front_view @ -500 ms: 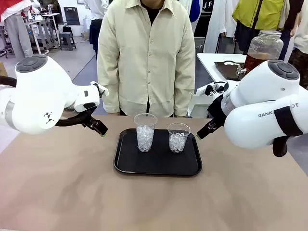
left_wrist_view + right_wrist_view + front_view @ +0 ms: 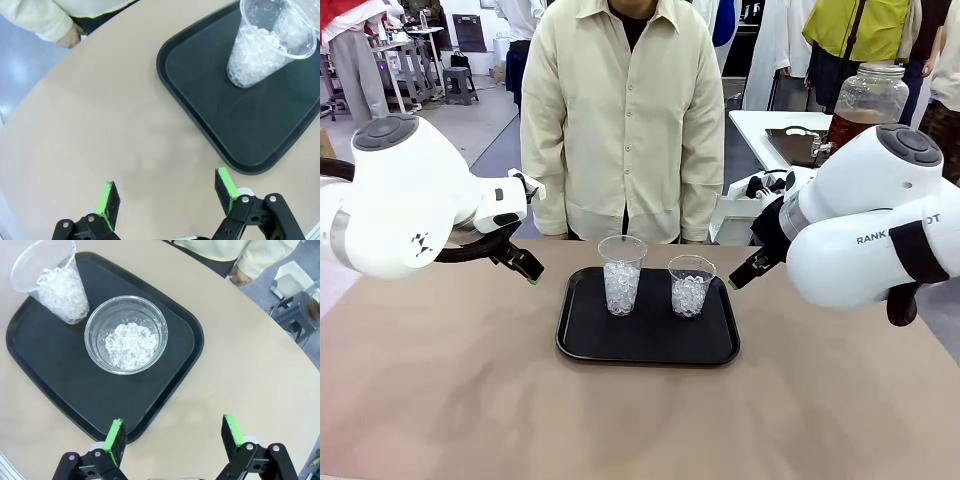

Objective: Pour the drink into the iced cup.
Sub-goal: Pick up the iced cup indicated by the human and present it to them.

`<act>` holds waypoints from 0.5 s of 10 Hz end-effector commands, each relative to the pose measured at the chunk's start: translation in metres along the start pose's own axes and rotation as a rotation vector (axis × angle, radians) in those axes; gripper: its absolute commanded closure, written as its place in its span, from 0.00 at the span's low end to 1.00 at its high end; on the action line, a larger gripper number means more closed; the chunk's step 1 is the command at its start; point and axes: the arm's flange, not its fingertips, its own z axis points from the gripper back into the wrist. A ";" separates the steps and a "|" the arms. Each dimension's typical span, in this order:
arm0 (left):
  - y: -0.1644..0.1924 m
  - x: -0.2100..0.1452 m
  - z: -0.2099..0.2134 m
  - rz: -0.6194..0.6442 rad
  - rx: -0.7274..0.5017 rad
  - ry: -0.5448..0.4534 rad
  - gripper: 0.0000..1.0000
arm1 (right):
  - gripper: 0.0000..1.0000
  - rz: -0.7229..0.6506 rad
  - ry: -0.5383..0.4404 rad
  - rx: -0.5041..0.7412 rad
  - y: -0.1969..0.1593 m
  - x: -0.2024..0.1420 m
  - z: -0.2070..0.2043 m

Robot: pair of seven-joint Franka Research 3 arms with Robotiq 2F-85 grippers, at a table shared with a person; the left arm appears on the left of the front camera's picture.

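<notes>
Bright, even overhead light fills the room. The matte tan tabletop [image 2: 440, 400] carries only faint, soft shadows beside the flat black plastic tray [image 2: 650, 345]. Ice in the taller clear plastic cup [image 2: 621, 280] glints white. Wrist views curve the table's edge; focus is sharp.

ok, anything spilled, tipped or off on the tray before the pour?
Nothing stands out. The tall cup and the short cup stand upright on the black tray; no ice or liquid on the table. Left gripper and right gripper hang open, clear of both.
</notes>
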 end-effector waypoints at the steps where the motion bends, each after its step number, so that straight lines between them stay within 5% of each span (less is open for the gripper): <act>1: 0.001 0.000 0.002 -0.007 0.001 -0.004 0.00 | 0.00 0.000 -0.002 -0.004 -0.001 0.000 0.001; 5: 0.000 0.004 0.009 -0.005 0.001 -0.025 0.00 | 0.00 0.000 0.000 0.000 0.000 0.000 0.000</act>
